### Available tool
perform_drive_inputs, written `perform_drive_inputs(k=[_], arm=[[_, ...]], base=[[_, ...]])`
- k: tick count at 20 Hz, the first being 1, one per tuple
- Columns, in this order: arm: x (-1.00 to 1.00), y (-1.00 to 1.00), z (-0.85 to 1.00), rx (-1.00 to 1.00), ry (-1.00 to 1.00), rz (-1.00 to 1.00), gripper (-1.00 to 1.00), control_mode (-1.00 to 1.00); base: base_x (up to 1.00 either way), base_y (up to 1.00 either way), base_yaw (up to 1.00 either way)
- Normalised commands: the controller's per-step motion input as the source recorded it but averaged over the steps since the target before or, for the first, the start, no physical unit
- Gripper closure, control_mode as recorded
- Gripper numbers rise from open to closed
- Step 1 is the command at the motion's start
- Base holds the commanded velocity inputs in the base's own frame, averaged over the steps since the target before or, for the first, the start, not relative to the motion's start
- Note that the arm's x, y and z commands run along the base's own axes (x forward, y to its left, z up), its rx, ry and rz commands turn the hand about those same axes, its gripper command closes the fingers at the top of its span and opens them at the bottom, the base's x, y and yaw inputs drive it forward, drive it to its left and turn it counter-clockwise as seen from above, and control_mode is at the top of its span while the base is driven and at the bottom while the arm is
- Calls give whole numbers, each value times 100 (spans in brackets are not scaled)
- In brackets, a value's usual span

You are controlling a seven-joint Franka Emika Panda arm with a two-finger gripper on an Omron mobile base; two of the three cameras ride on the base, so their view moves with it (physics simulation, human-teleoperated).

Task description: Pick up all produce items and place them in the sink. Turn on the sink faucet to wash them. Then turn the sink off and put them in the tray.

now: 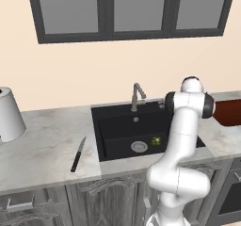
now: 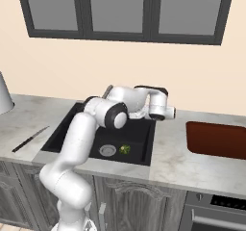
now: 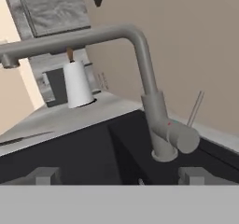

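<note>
The arm hides part of the sink [image 1: 106,126]; the tray [image 1: 229,112] (right side) runs off-frame

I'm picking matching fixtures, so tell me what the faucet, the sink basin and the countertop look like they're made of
Faucet: likely brushed metal, dull grey with a soft sheen. Sink: matte black, no glare, perhaps composite or coated; silver drain looks metal. Countertop: pale with grey veining, marble-like stone, though it could be laminate.
</note>
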Motion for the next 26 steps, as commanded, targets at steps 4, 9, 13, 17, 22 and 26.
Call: perform_drive_inputs(k=[4, 9, 13, 17, 22, 26], arm=[[-56, 0, 19, -10, 0, -20, -100, -100], [-54, 0, 20, -11, 1, -17, -100, -100], [-42, 0, 35, -7, 7, -17, -100, -100], [-39, 0, 49, -6, 12, -18, -100, -100], [-27, 0, 59, -6, 19, -20, -100, -100], [-31, 2, 45, -6, 20, -20, -100, -100]], base=[[0, 0, 0], [0, 0, 0], [0, 0, 0], [0, 0, 0], [0, 0, 0], [0, 0, 0]])
